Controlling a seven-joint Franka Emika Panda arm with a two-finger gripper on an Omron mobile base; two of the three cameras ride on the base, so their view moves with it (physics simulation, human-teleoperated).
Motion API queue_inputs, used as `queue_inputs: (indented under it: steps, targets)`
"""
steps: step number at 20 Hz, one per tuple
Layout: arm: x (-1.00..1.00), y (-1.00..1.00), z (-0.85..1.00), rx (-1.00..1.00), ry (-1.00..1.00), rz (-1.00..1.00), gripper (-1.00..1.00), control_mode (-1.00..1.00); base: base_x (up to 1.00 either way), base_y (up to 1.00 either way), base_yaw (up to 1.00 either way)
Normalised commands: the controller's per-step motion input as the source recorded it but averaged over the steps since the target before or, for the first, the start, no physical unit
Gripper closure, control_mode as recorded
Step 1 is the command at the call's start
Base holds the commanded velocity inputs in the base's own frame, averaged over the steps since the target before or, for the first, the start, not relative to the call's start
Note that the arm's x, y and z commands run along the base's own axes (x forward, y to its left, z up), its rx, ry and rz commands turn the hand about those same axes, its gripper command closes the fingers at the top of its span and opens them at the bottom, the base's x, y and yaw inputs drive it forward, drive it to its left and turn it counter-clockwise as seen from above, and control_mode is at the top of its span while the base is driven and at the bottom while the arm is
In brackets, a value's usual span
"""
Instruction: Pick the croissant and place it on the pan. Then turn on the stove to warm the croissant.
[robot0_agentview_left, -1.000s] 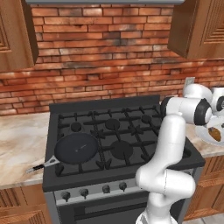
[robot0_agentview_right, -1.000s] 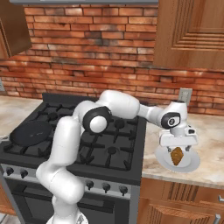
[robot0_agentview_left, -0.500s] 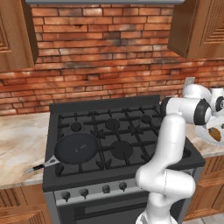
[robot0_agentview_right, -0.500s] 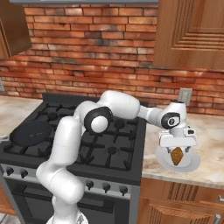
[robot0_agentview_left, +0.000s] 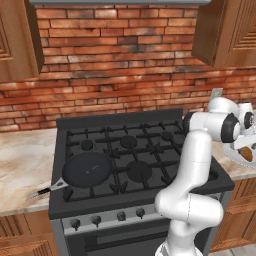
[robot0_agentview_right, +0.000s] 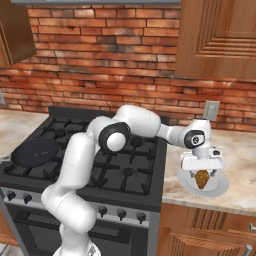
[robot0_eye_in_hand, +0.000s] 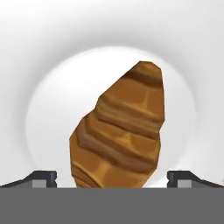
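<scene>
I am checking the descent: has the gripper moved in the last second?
Yes, slightly. In the right base view the gripper hangs over the croissant on the white plate, a little lower than before.

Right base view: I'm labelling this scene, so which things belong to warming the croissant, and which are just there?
Job: croissant, pan, stove, gripper.
Just there: white plate under the croissant, wall outlet, wood cabinet.

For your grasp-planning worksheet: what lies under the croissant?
A white plate on the counter right of the stove. Its rim shows all around the croissant; the patch directly beneath is covered. The end effector is open, one fingertip each side.
</scene>
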Motion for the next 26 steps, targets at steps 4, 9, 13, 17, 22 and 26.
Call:
queue_inputs:
  steps: [4, 9, 13, 17, 22, 26]
  targets:
    - [0.10, 0.00, -0.02, 0.00, 0.02, 0.00, -1.00, -1.00, 0.00, 0.00, 0.00]
    - [0.22, -0.01, -0.02, 0.00, 0.00, 0.00, -1.00, -1.00, 0.00, 0.00, 0.00]
    - [0.02, -0.10, -0.13, 0.00, 0.03, 0.00, -1.00, -1.00, 0.00, 0.00, 0.00]
    - [0.00, -0.23, -0.24, 0.00, 0.06, 0.00, -1.00, -1.00, 0.00, 0.00, 0.00]
    - [0.03, -0.15, -0.20, 0.00, 0.01, 0.00, -1.00, -1.00, 0.00, 0.00, 0.00]
    - [0.08, 0.00, -0.20, 0.00, 0.04, 0.00, -1.00, -1.00, 0.00, 0.00, 0.00]
